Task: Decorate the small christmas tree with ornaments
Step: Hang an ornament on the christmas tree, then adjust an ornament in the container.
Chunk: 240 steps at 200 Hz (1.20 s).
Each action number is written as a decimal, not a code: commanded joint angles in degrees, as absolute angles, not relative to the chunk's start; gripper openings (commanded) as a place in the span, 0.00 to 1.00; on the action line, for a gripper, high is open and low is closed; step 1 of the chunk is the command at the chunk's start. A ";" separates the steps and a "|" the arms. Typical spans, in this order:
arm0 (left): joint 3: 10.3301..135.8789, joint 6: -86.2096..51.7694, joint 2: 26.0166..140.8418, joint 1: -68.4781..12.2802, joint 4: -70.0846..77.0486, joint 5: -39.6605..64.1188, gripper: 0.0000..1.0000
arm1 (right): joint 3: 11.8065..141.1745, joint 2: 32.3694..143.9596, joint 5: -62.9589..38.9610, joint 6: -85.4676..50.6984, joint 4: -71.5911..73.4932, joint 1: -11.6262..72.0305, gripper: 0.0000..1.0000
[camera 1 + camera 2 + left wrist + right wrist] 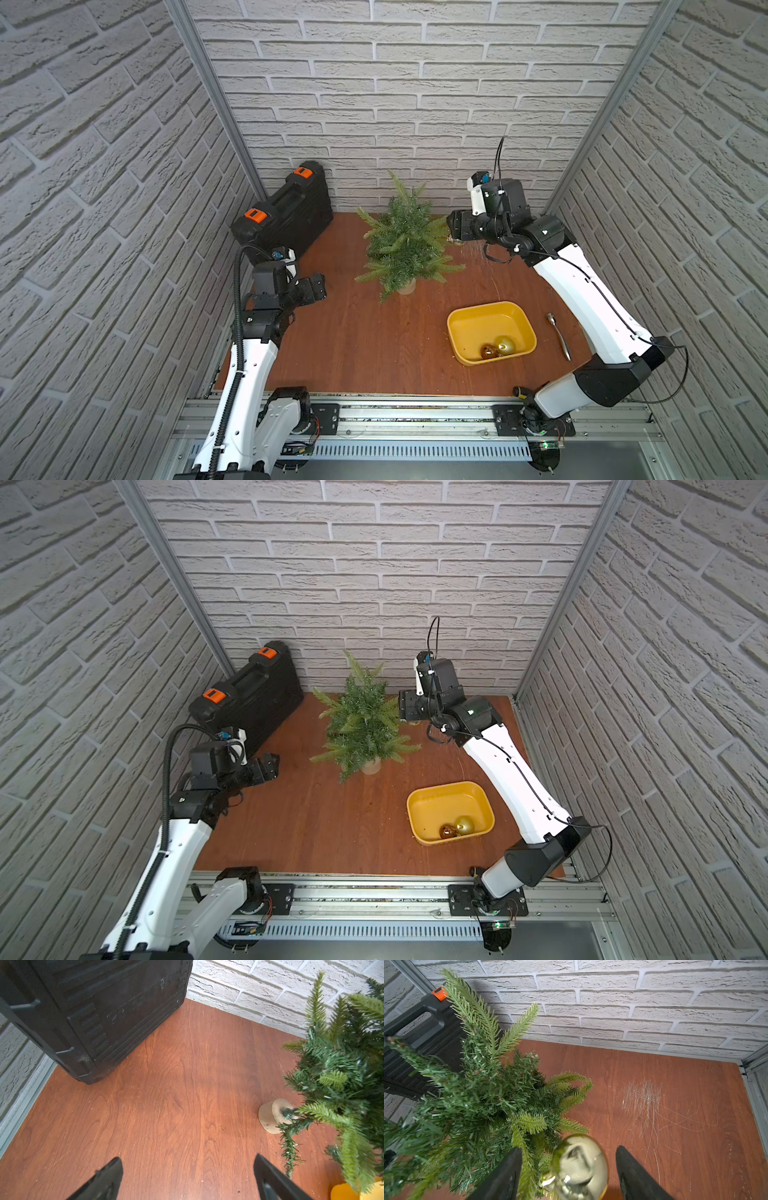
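Lower right in a top view, we see a gold ornament [505,345] and a bronze ornament [489,352] in the yellow tray [453,332]. Mid-left, our left gripper [318,286] gapes, empty. Beyond, at centre, stands the small christmas tree [405,241]. Our right gripper [569,1148] has its fingers parted, clear of a second gold ornament [579,1165] beside the branches.

Tree [405,245] upright; gold bauble [579,1167] seemingly among branches; two other baubles [503,345] touching.

I count one small christmas tree [405,245], three ornaments [464,825] (gold bauble [505,345] and bronze bauble [489,352] in the one yellow tray [484,306], second gold bauble [579,1167] at the tree), one black case [286,216], one spoon [560,337].
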<state>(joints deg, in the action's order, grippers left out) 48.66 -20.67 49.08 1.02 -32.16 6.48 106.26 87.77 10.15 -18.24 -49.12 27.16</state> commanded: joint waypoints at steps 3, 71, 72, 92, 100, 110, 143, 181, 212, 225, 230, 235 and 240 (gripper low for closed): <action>48.03 -20.66 48.85 1.34 -30.32 6.38 0.98 | 105.68 84.87 10.30 -18.94 -46.49 26.85 0.72; 47.99 -20.64 48.86 1.42 -30.32 6.28 0.98 | 98.52 78.46 12.06 -18.37 -50.32 26.07 0.71; 47.99 -20.69 48.86 1.45 -30.28 6.26 0.98 | 98.26 78.30 12.09 -18.37 -50.43 26.04 0.71; 48.03 -20.67 48.89 1.48 -30.28 6.37 0.98 | 93.10 75.13 12.80 -18.59 -52.81 25.93 0.71; 48.09 -20.73 48.92 1.38 -30.28 6.34 0.98 | 90.86 73.93 12.81 -18.76 -53.84 25.93 0.70; 48.00 -20.73 48.80 1.40 -30.32 6.37 0.98 | 87.82 72.37 12.97 -19.15 -55.25 25.93 0.70; 48.01 -20.70 48.87 1.45 -30.23 6.55 0.98 | 76.70 67.23 12.58 -21.80 -59.88 25.93 0.69; 47.98 -20.96 49.13 1.42 -29.89 7.42 0.98 | 65.88 64.62 15.11 -29.15 -65.45 25.92 0.70; 47.91 -21.07 49.22 1.41 -29.88 7.87 0.98 | 58.05 65.46 15.26 -36.41 -66.10 25.92 0.75; 47.90 -21.05 49.14 1.49 -29.88 7.93 0.98 | 55.84 66.55 18.52 -40.24 -66.83 25.93 0.80; 47.97 -21.17 49.09 1.42 -29.88 7.93 0.98 | 54.93 66.92 19.41 -41.47 -66.71 25.93 0.83; 47.88 -21.17 49.04 1.41 -29.82 7.91 0.98 | 54.05 67.15 19.88 -42.24 -66.24 25.93 0.85; 47.85 -21.18 49.04 1.41 -29.80 7.99 0.98 | 53.08 67.31 20.32 -42.88 -65.46 25.85 0.86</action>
